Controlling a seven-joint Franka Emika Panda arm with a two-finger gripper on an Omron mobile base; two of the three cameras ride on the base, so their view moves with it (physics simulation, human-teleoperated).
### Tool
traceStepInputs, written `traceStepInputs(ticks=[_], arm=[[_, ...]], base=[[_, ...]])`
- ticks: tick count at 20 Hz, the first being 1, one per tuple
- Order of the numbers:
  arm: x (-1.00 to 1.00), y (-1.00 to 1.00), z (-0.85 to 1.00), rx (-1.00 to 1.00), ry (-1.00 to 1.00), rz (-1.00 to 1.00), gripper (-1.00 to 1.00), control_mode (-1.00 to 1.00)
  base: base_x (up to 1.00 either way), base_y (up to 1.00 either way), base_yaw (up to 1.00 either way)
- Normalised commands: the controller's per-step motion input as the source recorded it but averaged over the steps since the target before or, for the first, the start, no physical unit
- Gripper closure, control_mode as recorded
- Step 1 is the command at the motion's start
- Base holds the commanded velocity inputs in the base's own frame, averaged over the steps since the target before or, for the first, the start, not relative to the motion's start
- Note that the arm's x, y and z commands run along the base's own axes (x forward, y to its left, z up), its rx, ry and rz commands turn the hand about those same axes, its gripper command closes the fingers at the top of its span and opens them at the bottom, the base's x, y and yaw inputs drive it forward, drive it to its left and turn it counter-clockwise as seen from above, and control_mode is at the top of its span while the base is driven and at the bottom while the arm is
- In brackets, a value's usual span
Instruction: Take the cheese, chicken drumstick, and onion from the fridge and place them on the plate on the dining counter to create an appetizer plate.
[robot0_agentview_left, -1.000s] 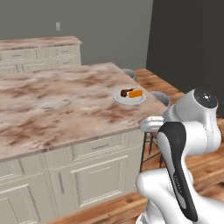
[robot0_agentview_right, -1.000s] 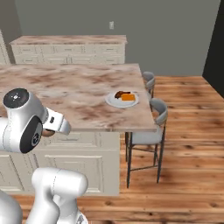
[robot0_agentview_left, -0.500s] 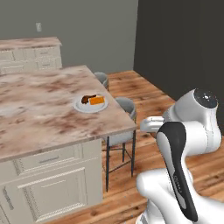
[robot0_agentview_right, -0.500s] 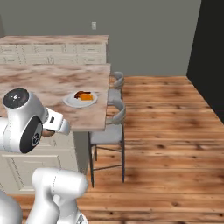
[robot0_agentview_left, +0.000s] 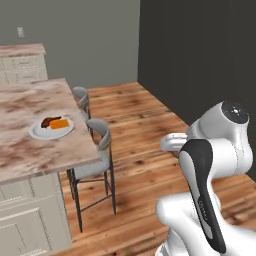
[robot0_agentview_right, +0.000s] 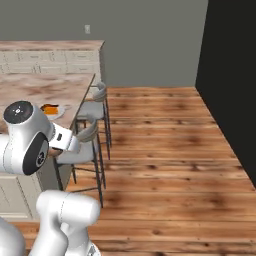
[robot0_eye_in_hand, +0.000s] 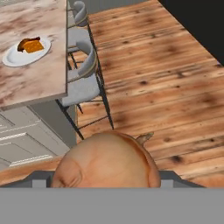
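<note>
A large round tan-brown onion (robot0_eye_in_hand: 107, 159) sits right in front of the hand camera, and my gripper (robot0_eye_in_hand: 107, 183) is shut on it, its fingers showing on either side of the onion. The white plate (robot0_agentview_left: 37, 133) (robot0_agentview_right: 61, 114) (robot0_eye_in_hand: 13, 58) lies near the edge of the marbled dining counter (robot0_agentview_left: 30, 155) (robot0_eye_in_hand: 30, 83). On the plate the orange cheese (robot0_agentview_left: 60, 123) (robot0_eye_in_hand: 35, 46) rests against the dark chicken drumstick (robot0_agentview_left: 48, 120) (robot0_eye_in_hand: 26, 42). My hand hangs over the wooden floor, off the counter's stool side. The fridge is out of view.
Two grey stools (robot0_agentview_left: 100, 137) (robot0_agentview_right: 95, 95) (robot0_eye_in_hand: 85, 65) stand at the counter's overhang to the right of the plate. Open wood floor (robot0_agentview_left: 140, 125) (robot0_agentview_right: 165, 145) stretches to the right up to a dark wall (robot0_agentview_left: 200, 60). Cream cabinets (robot0_agentview_left: 20, 220) lie under the counter.
The whole picture has shifted: the base has moved, so the counter and plate slid left and more floor shows. The onion stays in my gripper.
</note>
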Motion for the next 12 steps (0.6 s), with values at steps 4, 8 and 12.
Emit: traceStepInputs(ticks=[4,8,12], arm=[[0.00,0.00,0.00,0.00,0.00,0.00,1.00,1.00],[0.00,0.00,0.00,0.00,0.00,0.00,1.00,1.00],[0.00,0.00,0.00,0.00,0.00,0.00,1.00,1.00]], base=[[0.24,-0.93,0.01],[0.39,-0.41,0.14],[0.55,-0.06,0.37]])
